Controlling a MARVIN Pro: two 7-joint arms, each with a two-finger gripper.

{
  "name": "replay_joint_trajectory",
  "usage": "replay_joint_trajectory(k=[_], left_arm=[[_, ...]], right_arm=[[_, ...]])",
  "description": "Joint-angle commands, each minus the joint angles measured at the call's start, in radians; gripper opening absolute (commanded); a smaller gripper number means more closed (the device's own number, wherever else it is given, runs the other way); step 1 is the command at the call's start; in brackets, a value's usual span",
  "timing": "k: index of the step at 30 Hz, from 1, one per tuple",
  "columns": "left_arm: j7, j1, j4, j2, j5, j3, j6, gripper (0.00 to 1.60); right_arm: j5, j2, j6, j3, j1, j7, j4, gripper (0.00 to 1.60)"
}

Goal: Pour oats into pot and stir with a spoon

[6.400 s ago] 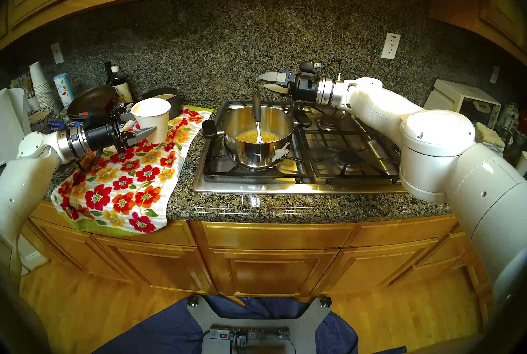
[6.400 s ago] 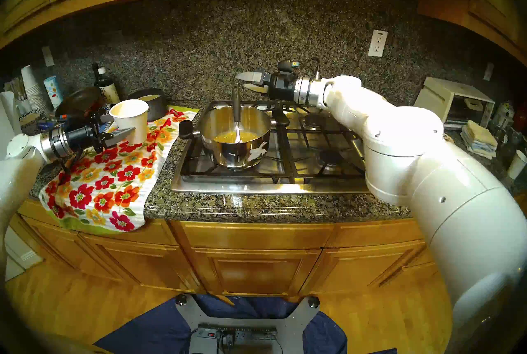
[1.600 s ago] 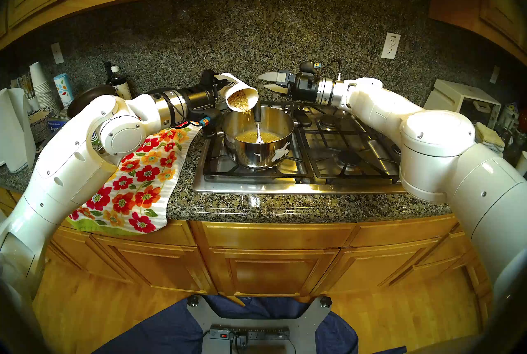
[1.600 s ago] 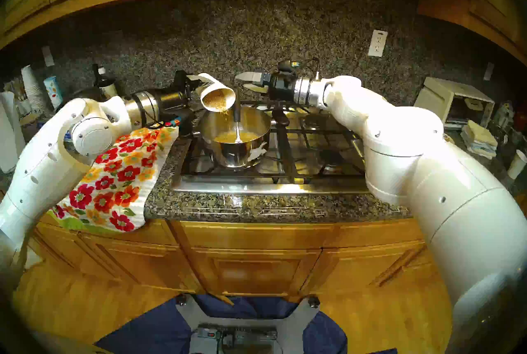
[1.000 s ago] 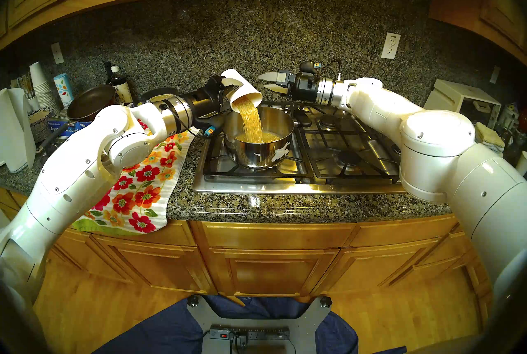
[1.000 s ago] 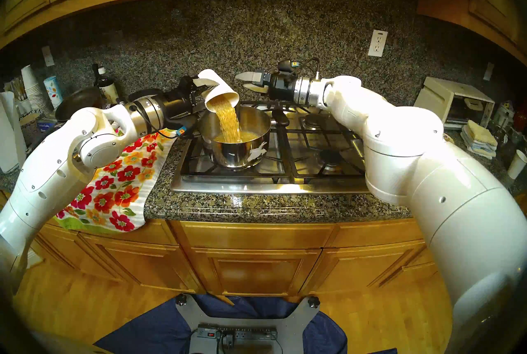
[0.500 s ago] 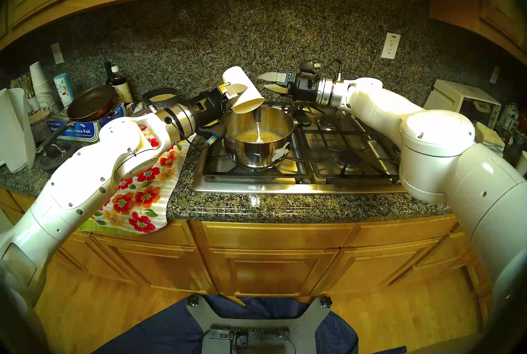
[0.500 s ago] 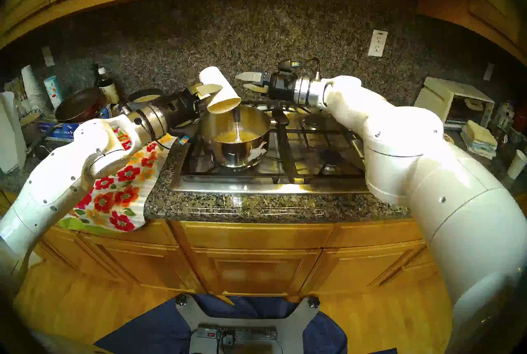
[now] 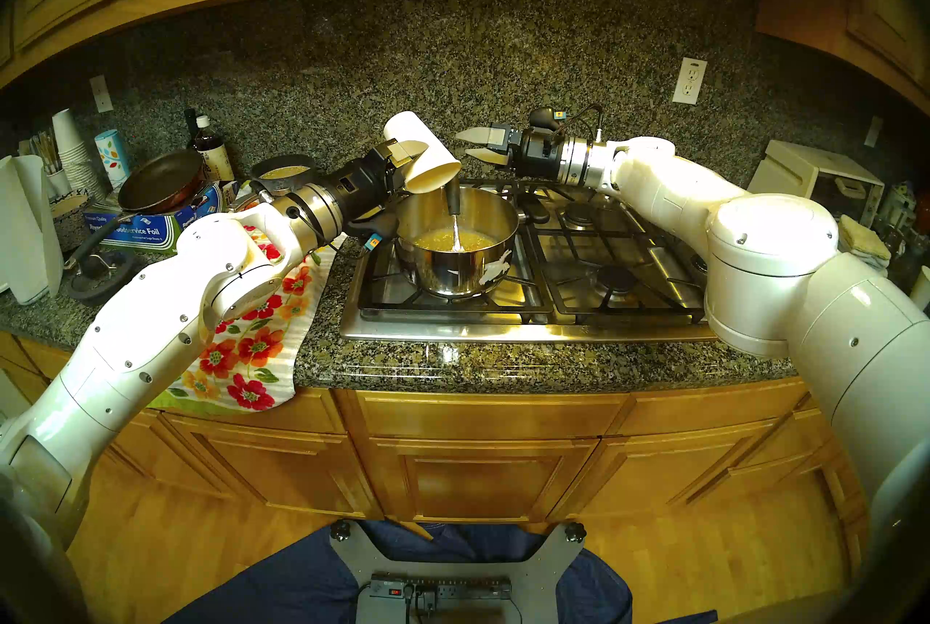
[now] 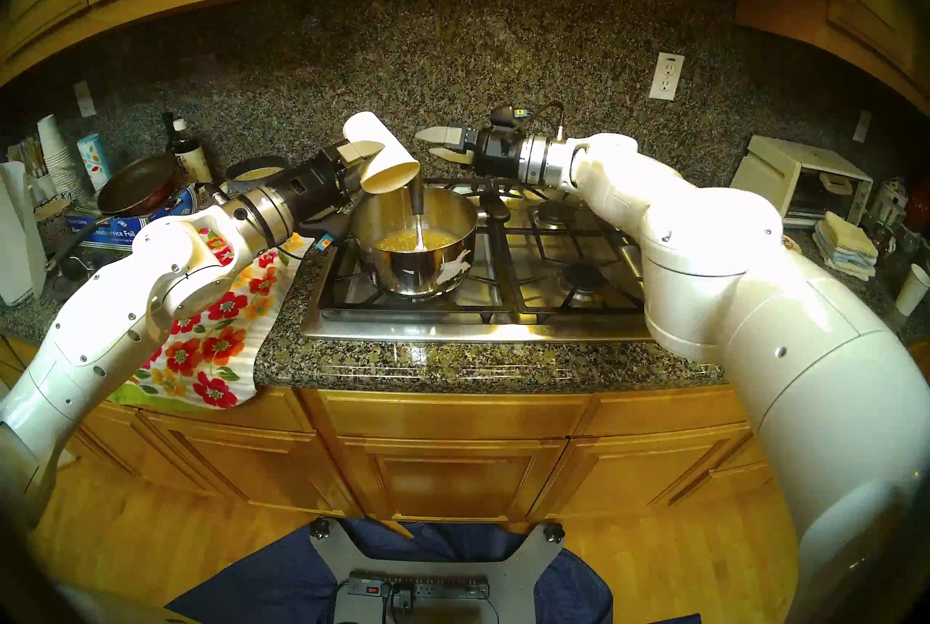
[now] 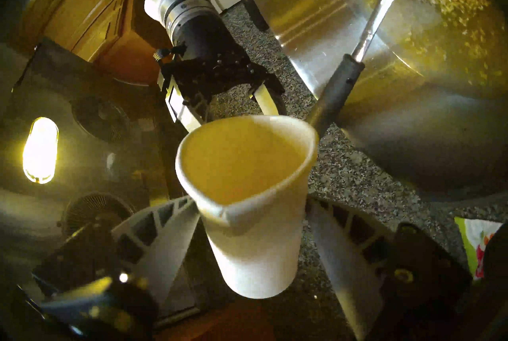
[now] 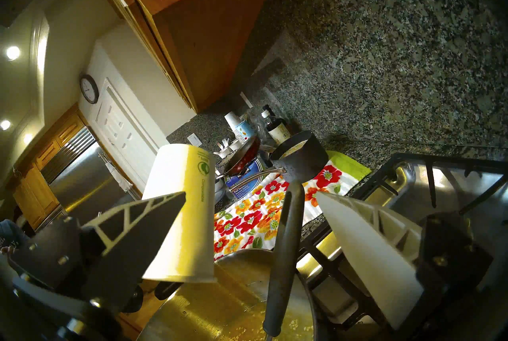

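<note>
The steel pot (image 9: 455, 265) stands on the stove's front left burner with the oats (image 9: 443, 239) in its bottom. The spoon (image 9: 454, 200) leans in the pot, bowl in the oats, black handle up. My left gripper (image 9: 420, 160) is shut on a white paper cup (image 9: 428, 155), tipped mouth-down over the pot's back left rim. The left wrist view shows the cup (image 11: 247, 194) empty. My right gripper (image 9: 465, 144) is open just right of the handle's top; in the right wrist view the handle (image 12: 286, 244) stands ahead between its fingers, untouched.
A floral towel (image 9: 246, 346) lies left of the stove (image 9: 553, 306). Behind it are a small dark saucepan (image 9: 284, 170), a frying pan (image 9: 161, 180) on a foil box (image 9: 136, 228), bottles (image 9: 209, 150) and stacked cups (image 9: 70, 150). A toaster oven (image 9: 815, 180) stands far right.
My left gripper carried the cup from the towel to the pot and tipped it; the oats streamed into the pot. The stream has stopped and the cup has edged up-left. The right arm stayed still.
</note>
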State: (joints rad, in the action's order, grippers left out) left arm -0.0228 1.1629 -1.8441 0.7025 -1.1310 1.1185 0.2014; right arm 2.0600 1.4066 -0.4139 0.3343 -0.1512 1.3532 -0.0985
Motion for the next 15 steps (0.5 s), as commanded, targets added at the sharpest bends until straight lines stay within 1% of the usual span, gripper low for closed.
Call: replay_joint_trajectory(k=[1, 2, 3, 4, 5, 6, 7, 9, 11, 15], left_arm=[[-0.106, -0.007, -0.038, 0.002, 0.187, 0.077, -0.002, 1.11], [-0.14, -0.002, -0.043, -0.003, 0.233, 0.097, -0.008, 1.1], [-0.14, -0.002, -0.043, -0.003, 0.233, 0.097, -0.008, 1.1], [-0.18, 0.004, -0.047, -0.007, 0.296, 0.118, -0.012, 1.11], [-0.199, 0.005, -0.05, -0.011, 0.317, 0.127, -0.014, 1.11], [-0.229, 0.009, -0.051, -0.009, 0.367, 0.141, -0.018, 1.11], [-0.229, 0.009, -0.051, -0.009, 0.367, 0.141, -0.018, 1.11], [-0.26, 0.013, -0.053, -0.014, 0.412, 0.159, -0.026, 1.1], [-0.303, 0.018, -0.054, -0.014, 0.485, 0.182, -0.036, 1.11], [-0.363, 0.032, -0.059, -0.034, 0.582, 0.223, -0.049, 1.08]], right_arm=[[0.008, -0.001, 0.001, -0.01, 0.04, 0.003, -0.002, 1.6], [0.008, -0.001, 0.001, -0.01, 0.04, 0.003, -0.002, 1.6], [0.008, -0.001, 0.001, -0.01, 0.04, 0.003, -0.002, 1.6], [0.008, -0.001, 0.001, -0.01, 0.04, 0.003, -0.002, 1.6], [0.008, -0.001, 0.001, -0.01, 0.04, 0.003, -0.002, 1.6], [0.008, -0.001, 0.001, -0.01, 0.04, 0.003, -0.002, 1.6], [0.008, -0.001, 0.001, -0.01, 0.04, 0.003, -0.002, 1.6], [0.008, -0.001, 0.001, -0.01, 0.04, 0.003, -0.002, 1.6], [0.008, -0.001, 0.001, -0.01, 0.04, 0.003, -0.002, 1.6], [0.008, -0.001, 0.001, -0.01, 0.04, 0.003, -0.002, 1.6]])
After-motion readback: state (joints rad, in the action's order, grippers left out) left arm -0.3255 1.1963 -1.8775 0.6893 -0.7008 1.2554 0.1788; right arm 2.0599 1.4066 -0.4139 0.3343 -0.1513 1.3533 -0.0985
